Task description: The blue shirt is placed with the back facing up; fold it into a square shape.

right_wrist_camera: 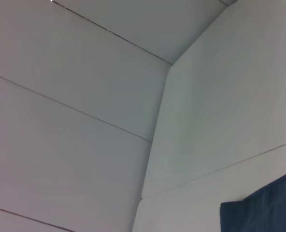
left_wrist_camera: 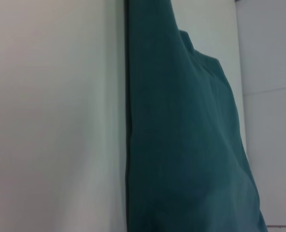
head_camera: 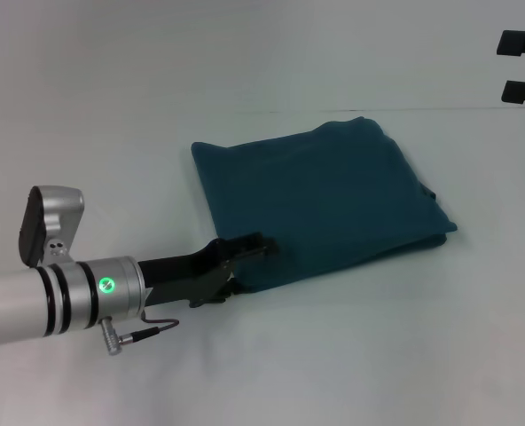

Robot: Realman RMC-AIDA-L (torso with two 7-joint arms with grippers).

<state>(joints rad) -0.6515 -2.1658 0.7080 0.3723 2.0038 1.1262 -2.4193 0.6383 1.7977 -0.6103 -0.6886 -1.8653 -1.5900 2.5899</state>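
Table (head_camera: 112,106): a white, flat surface is seen filling the head view, with a thin dark seam crossing it behind the cloth. White panels with thin joints are shown in the right wrist view.

Blue shirt (head_camera: 320,200): a dark teal-blue cloth is laid on the table a little right of centre in the head view, folded into a rough, slightly skewed square of several layers. Only plain fabric is shown on top. The layers are seen stacked along the near edge and at the right corner, where a small fold sticks out. A long straight folded edge against the white surface is shown in the left wrist view (left_wrist_camera: 181,135), and one corner is caught in the right wrist view (right_wrist_camera: 264,208).

Left arm (head_camera: 58,297): a silver tube with black rings, a lit green dot and a thin cable is seen entering from the lower left.

Left gripper (head_camera: 245,262): black fingers are held at the shirt's near left corner, touching or just short of its edge. They are open, not clenched on the cloth.

Right gripper (head_camera: 521,67): it is kept at the far right edge, well apart from the shirt; two black fingers are seen spread with a clear gap, nothing between them.
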